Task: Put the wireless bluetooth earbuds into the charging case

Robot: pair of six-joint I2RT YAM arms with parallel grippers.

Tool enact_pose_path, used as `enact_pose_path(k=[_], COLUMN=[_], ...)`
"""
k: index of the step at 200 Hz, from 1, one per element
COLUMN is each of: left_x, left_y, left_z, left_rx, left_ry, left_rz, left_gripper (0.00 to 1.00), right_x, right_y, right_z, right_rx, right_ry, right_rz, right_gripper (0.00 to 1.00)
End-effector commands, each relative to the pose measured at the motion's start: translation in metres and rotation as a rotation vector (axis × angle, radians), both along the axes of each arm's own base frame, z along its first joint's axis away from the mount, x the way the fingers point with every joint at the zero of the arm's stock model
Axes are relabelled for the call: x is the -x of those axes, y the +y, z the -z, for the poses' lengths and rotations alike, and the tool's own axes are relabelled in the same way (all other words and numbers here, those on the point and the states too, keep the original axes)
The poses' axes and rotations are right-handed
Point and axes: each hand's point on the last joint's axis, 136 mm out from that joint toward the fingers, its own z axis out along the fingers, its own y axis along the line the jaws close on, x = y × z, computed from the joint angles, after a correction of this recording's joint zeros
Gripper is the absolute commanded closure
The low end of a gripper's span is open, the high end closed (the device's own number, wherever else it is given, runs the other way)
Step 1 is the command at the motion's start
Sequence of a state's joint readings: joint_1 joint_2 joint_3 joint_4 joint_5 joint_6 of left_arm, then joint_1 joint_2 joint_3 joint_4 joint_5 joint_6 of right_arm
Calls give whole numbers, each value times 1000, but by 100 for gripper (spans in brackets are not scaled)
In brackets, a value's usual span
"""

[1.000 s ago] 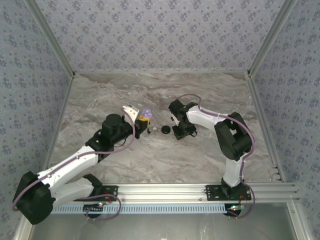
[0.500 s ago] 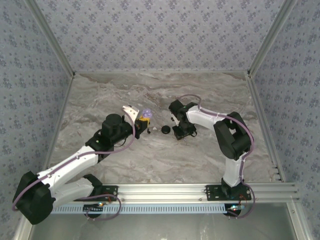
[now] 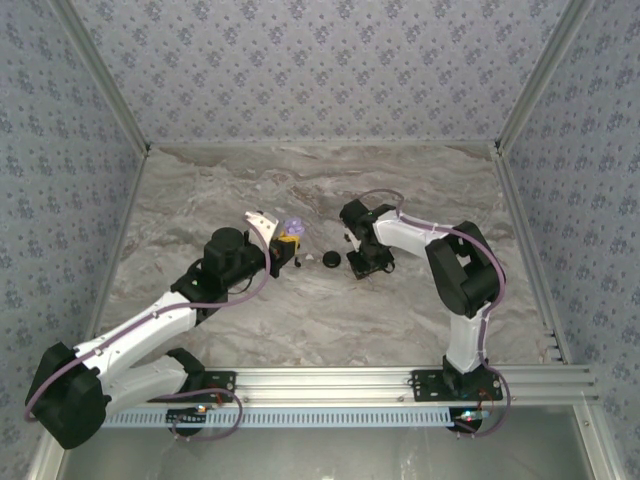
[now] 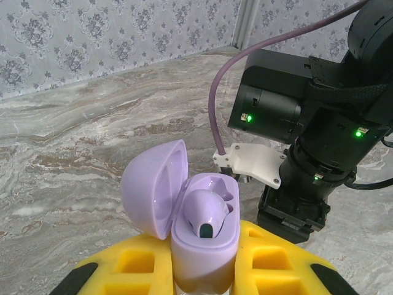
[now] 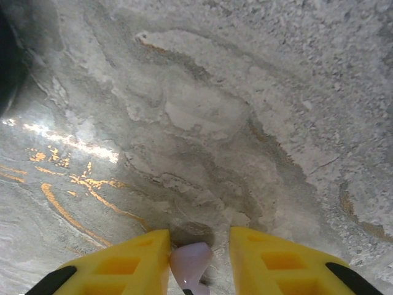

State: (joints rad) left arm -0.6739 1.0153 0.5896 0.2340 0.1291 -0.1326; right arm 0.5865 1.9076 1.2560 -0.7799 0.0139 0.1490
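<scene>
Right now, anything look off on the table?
Nothing damaged or spilled. Only stray items: a black disc and an earbud lying loose on the table. The charging case sits open in the left claw, one earbud seated.

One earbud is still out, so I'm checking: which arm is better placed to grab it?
Right. The right gripper straddles the loose earbud on the table. The left gripper is shut on the open case, so it is busy.

Lilac charging case (image 4: pixel 204 252), grey marbled table (image 4: pixel 73 160)
</scene>
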Motion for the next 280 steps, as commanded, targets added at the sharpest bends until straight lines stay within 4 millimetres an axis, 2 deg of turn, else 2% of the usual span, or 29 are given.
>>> enact_pose_path(k=[1,37,82,131,187,244,280], left_x=[-1,-2,-2,-2,-2,-3,-3], left_y=[4,4,5,4,4,4,3], left_z=[-7,-6,-6,-6,-8,-8,-8], left_rx=[21,19,17,20,22,22,20], left_ry=[-13,-14,-15,-15,-17,-16,-15], left_rz=[-18,-22,-24,-24,-23,-23,-23], left_gripper=[84,84,84,84,84,84,84], right_x=[5,4,-1,1,5,6,1], right_y=[-1,-5,-16,-12,-12,-13,-15], right_z=[16,16,6,3,9,11,4], right_rx=[11,25,55,34,45,48,19], right_ry=[45,42,8,13,30,27,6], right_rz=[22,44,77,66,59,67,97], right_gripper=[69,74,75,67,67,75,76])
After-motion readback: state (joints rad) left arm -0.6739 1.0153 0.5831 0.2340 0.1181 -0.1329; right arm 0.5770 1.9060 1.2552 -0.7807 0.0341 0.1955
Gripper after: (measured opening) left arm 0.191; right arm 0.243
